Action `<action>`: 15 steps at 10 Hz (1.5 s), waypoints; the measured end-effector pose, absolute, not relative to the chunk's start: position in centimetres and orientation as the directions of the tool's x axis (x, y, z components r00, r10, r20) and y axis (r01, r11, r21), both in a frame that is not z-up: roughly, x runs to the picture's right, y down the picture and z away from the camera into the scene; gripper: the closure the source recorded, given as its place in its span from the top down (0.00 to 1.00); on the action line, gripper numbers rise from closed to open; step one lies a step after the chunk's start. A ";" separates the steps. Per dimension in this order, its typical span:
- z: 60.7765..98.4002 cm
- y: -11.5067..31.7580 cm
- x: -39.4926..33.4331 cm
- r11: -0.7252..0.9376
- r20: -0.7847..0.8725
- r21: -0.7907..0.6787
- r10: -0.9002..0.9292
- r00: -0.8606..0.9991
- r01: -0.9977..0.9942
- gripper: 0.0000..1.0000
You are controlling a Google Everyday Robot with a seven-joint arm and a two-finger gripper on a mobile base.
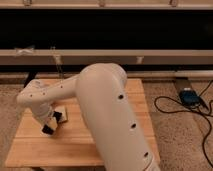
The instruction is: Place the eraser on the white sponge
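My gripper (50,125) hangs low over the left part of the wooden table (30,150), at the end of the big white arm (107,107) that fills the middle of the camera view. The white sponge (62,110) is a small cream block on the table, just right of and behind the gripper and touching or nearly touching it. A small black shape (56,116) shows at the gripper's tip against the sponge's near side. It may be the eraser, but I cannot tell it apart from the gripper's own dark parts.
The arm hides the table's middle and right, and the reddish-brown tool is out of sight behind it. A blue device (189,96) with black cables (172,107) lies on the floor at the right. A dark shelf front (105,30) runs behind the table.
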State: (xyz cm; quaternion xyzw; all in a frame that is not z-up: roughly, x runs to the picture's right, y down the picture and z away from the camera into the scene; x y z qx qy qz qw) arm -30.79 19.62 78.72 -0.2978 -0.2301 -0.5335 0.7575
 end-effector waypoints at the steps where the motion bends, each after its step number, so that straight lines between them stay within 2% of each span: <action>1: 78.8 19.2 -30.7 0.261 0.660 -0.211 -0.673 0.334 0.942 0.00; 7: 81.7 17.1 -30.2 0.307 0.636 -0.255 -0.661 0.398 0.917 0.00; 8: 82.1 16.8 -30.0 0.317 0.629 -0.266 -0.658 0.414 0.910 0.04; 9: 82.3 16.6 -29.7 0.329 0.622 -0.278 -0.655 0.430 0.903 0.11; 10: 82.5 16.3 -29.4 0.342 0.613 -0.290 -0.651 0.448 0.894 0.24; 11: 82.5 16.2 -29.3 0.348 0.609 -0.295 -0.649 0.456 0.890 0.32; 13: 82.7 15.9 -29.2 0.363 0.599 -0.307 -0.644 0.475 0.880 0.55; 14: 82.7 15.6 -29.2 0.373 0.594 -0.311 -0.642 0.485 0.874 0.63; 15: 82.9 15.3 -29.2 0.383 0.588 -0.316 -0.639 0.496 0.868 0.66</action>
